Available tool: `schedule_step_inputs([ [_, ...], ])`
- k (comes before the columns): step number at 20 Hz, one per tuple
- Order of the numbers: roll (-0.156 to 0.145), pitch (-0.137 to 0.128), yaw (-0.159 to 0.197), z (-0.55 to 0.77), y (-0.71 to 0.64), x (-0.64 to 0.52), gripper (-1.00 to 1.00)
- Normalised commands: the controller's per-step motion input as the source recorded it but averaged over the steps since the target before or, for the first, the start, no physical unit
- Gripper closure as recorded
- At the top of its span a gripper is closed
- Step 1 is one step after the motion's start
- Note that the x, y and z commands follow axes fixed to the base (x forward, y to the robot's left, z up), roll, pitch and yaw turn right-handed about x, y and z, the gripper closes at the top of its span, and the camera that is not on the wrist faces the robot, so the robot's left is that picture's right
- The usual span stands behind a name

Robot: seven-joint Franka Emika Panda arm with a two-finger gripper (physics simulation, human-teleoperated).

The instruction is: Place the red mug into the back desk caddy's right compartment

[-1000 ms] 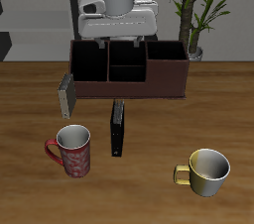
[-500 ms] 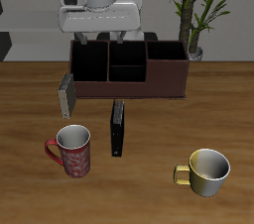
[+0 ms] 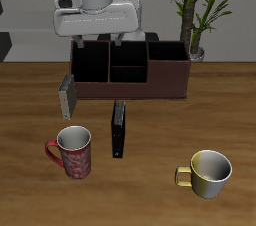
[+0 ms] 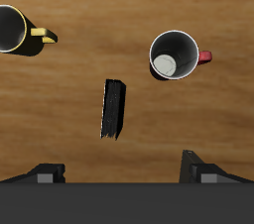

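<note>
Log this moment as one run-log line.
phase: approach | end effector: open, empty, high above back desk caddy | red mug: upright on table, ungrasped | right compartment: empty

Perhaps office: desk caddy [image 3: 128, 70], plant [image 3: 197, 10]

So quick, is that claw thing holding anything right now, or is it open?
Gripper: open and holding nothing; the speckled red-and-white mug stands apart on the wooden table.

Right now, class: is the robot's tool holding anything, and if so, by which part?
Nothing is held. The tool hangs open above the caddy, while the red mug stands untouched on the table.
</note>
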Motion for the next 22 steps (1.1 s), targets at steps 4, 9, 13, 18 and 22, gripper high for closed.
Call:
schedule_step_inputs([
  [4, 0.024, 0.011, -0.010, 0.00, -0.18, 0.19, -1.00],
  [9, 0.003, -0.005, -0.015, -0.01, -0.22, 0.15, -1.00],
  [13, -0.011, -0.016, -0.038, 0.04, -0.32, 0.16, -1.00],
  [18, 0.017, 0.001, 0.001, -0.04, -0.16, 0.22, -1.00],
  [22, -0.015, -0.010, -0.051, -0.12, -0.31, 0.23, -1.00],
])
